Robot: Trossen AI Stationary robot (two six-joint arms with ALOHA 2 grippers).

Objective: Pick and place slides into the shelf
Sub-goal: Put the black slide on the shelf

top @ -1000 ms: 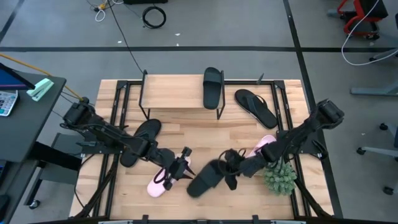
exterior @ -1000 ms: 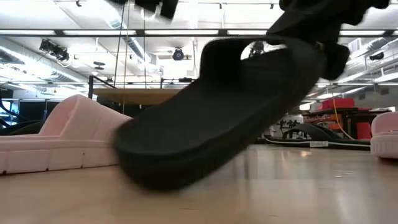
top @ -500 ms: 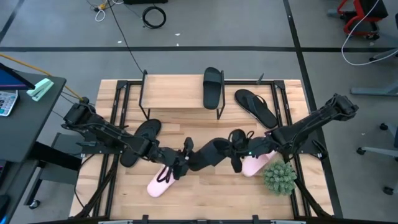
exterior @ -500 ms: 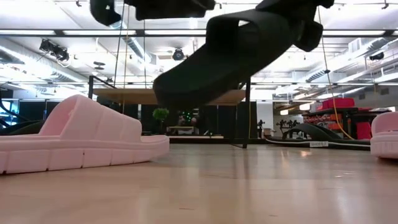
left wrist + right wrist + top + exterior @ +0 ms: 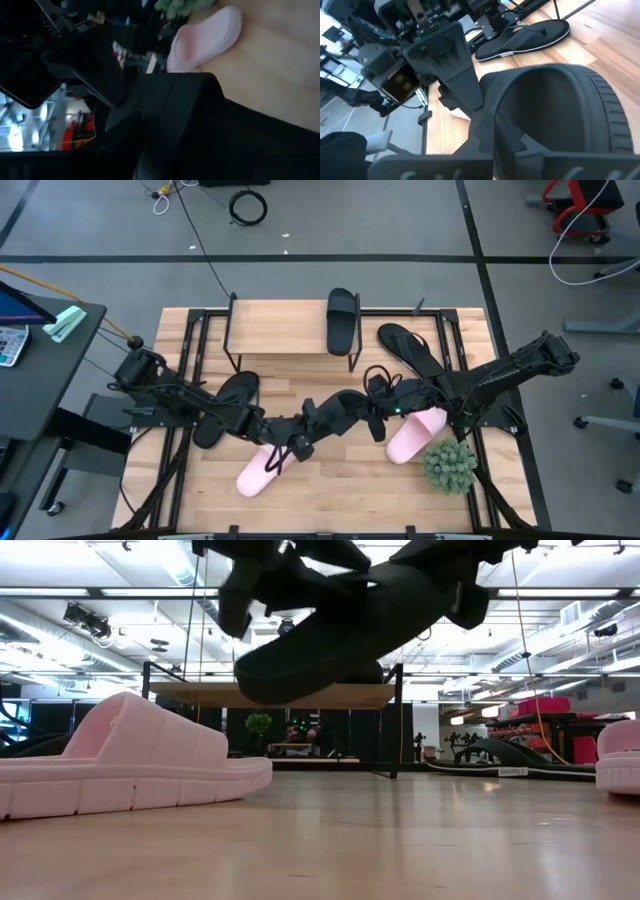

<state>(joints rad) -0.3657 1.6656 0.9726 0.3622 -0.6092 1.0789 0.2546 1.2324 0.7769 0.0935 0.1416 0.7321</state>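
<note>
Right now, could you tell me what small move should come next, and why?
Probably the left claw should secure the black slide's free end: the right claw holds it aloft mid-table, with the left claw at it.

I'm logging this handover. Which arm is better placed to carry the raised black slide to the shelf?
Probably the left. The right gripper grips the black slide at its band end, lifted off the table. The left gripper meets its other end. The shelf lies just behind, with free board.
</note>
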